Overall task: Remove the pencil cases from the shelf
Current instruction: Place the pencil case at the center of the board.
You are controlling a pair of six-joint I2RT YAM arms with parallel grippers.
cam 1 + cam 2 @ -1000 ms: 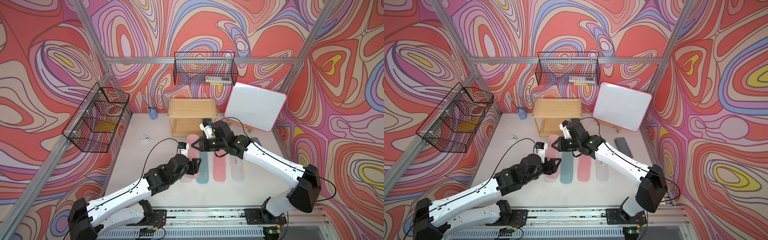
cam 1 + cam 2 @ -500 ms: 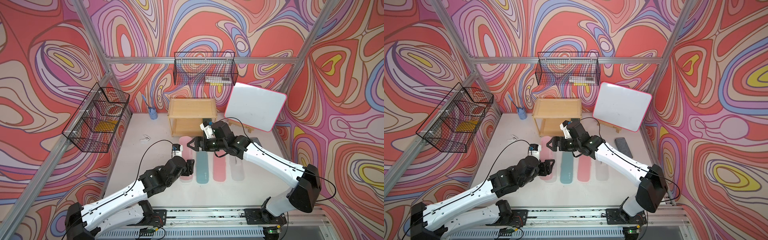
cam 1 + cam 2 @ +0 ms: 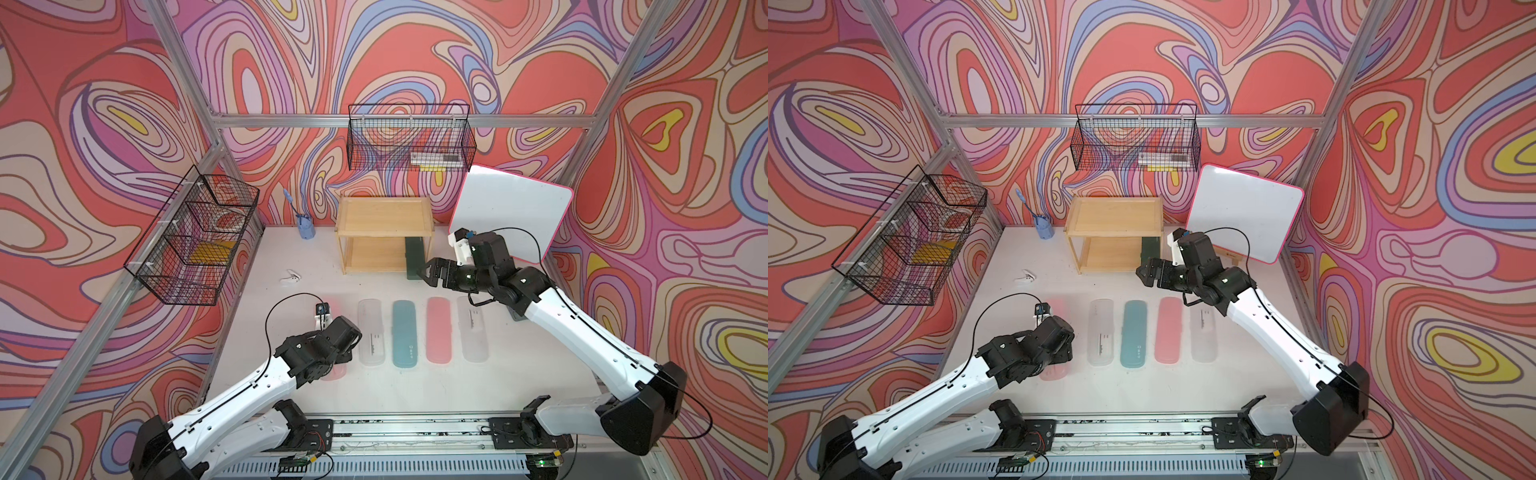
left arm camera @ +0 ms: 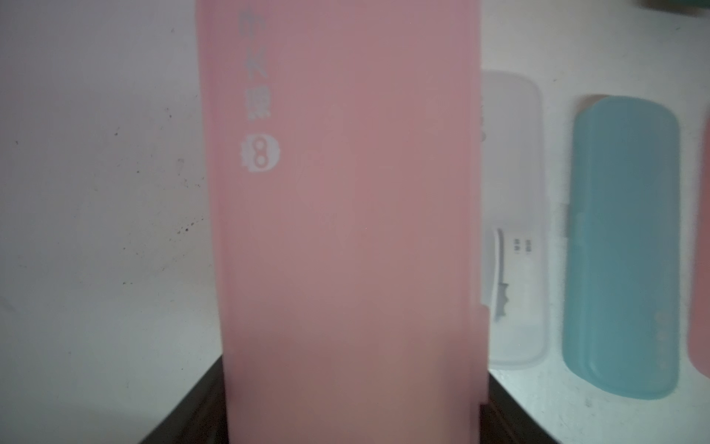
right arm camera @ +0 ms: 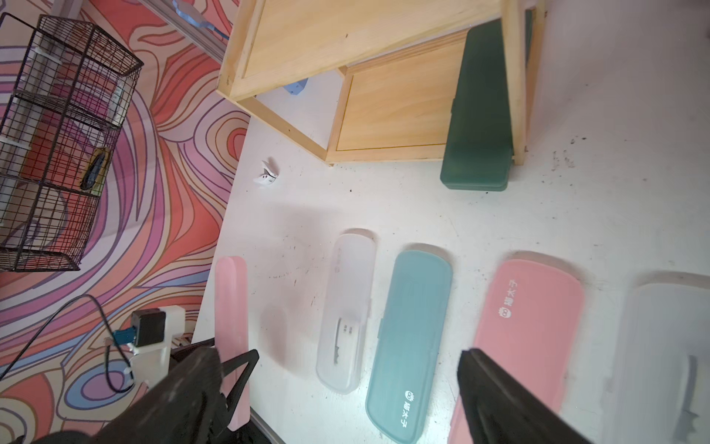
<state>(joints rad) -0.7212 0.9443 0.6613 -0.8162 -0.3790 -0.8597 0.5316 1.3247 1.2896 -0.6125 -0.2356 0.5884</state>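
Note:
The light wood shelf stands at the back. A dark green pencil case lies in its lower tier at the right end, sticking out over the front. My right gripper hovers open just in front of that case, holding nothing. Two translucent cases, a teal one and a pink one lie in a row on the table. At the row's left end my left gripper is shut on a second pink case, lifted above the table.
A whiteboard leans right of the shelf. Black wire baskets hang on the back wall and left wall. A blue cup and a white clip sit left of the shelf. A grey block peeks from under my right arm.
My right gripper has opened and swung right and back, toward the shelf's right end. My left arm has moved left and toward the front with the pink case.

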